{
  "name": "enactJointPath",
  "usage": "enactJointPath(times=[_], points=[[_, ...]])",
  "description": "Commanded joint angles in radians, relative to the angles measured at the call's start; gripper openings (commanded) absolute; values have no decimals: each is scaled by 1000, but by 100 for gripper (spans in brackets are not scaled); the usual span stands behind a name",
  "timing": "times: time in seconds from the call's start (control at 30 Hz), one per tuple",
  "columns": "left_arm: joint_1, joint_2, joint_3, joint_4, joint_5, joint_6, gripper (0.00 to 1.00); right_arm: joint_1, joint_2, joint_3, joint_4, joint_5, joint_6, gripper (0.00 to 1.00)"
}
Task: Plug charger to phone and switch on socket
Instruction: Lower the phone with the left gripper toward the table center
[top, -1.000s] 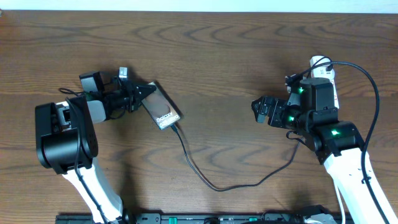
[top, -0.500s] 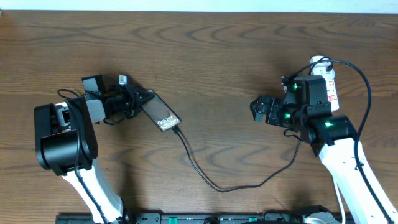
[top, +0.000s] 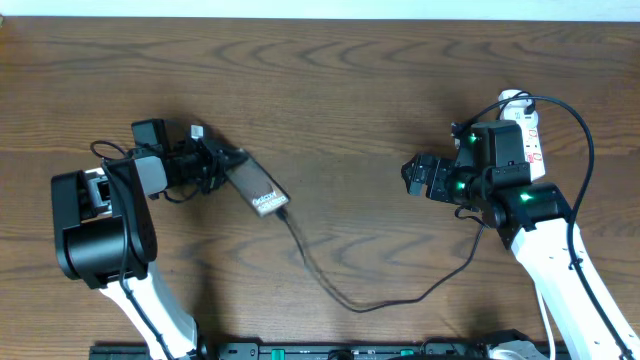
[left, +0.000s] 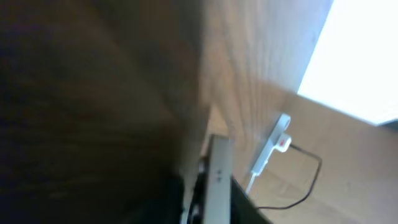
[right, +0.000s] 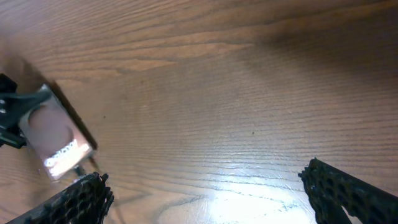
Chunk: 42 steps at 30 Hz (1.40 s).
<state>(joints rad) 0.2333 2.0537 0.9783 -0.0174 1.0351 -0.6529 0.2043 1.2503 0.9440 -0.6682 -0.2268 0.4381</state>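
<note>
Since a second ago the phone (top: 255, 185) has shifted slightly toward the near side of the table (top: 350, 90), and my right arm has drawn aside, baring more of the socket (top: 533, 135) at the far right. My left gripper (top: 228, 160) sits at the phone's unlettered end, but I cannot tell whether it is clamped or loosened, since the wrist view is a blur. The charger (top: 362, 308) meets the phone's lettered end and loops across to the right arm, whose right gripper (right: 205, 186) gapes wide, holding nothing.

phone (top: 256, 187): slid toward the robot (slightly) | socket (top: 532, 135): more uncovered
</note>
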Motion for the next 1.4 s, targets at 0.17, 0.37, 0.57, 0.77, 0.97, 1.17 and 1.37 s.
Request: enactJointPath(times=[0.17, 0.37, 0.57, 0.77, 0.97, 1.17, 1.37], points=[[3, 47, -32, -43, -195, 6, 36, 1, 5, 8, 2, 11, -13, 99], [3, 47, -32, -55, -195, 6, 37, 1, 5, 8, 2, 11, -13, 99], [3, 47, -32, -89, -215, 6, 38, 1, 5, 8, 2, 11, -13, 99], [3, 47, -32, -197, -345, 6, 41, 1, 5, 8, 1, 11, -13, 99], [3, 47, -32, -268, -401, 7, 47, 1, 5, 8, -2, 11, -13, 99], [3, 47, -32, -308, -401, 31, 49, 1, 5, 8, -2, 11, -13, 99], [3, 47, -32, -345, -401, 45, 53, 1, 5, 8, -2, 11, -13, 99]])
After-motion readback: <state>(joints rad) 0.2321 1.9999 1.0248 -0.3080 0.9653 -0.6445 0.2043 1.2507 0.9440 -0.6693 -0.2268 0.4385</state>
